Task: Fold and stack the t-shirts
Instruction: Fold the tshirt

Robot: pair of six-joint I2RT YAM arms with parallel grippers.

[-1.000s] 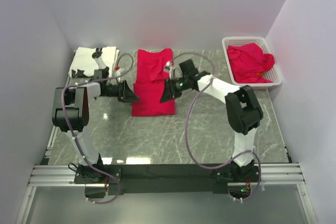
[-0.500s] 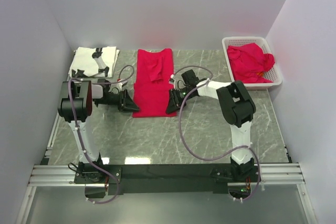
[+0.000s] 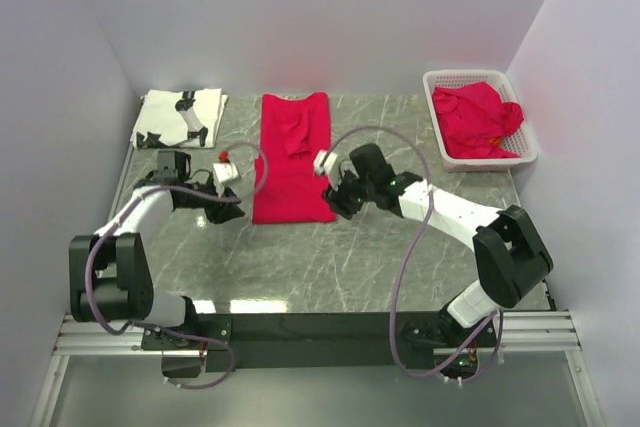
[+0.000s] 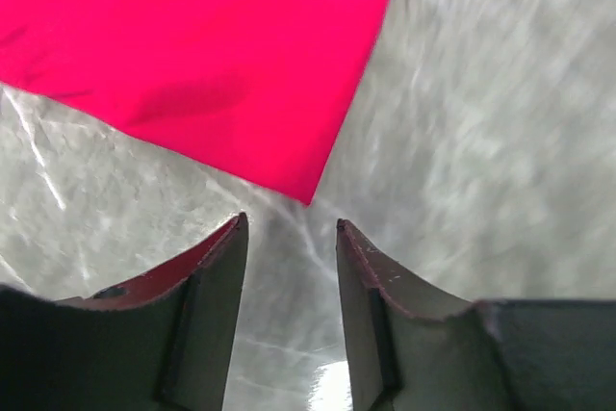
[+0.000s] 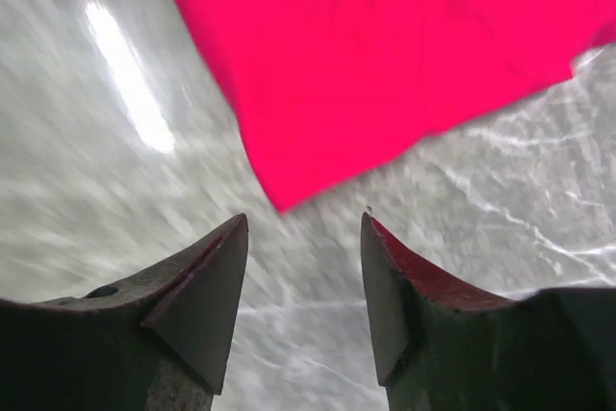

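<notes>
Top external view shows the red t-shirt [image 3: 292, 162] lying flat as a long strip on the table [image 3: 400, 247], with the left gripper [image 4: 289, 226] and the right gripper [image 5: 304, 223] each just before a near corner, fingers apart and holding nothing. To fold well, both should probably pinch their corners together and carry them evenly to the far edge so the sides line up. The white t-shirt [image 3: 180, 117] far left and the basket [image 3: 466, 74] far right sit well apart, leaving room.
</notes>
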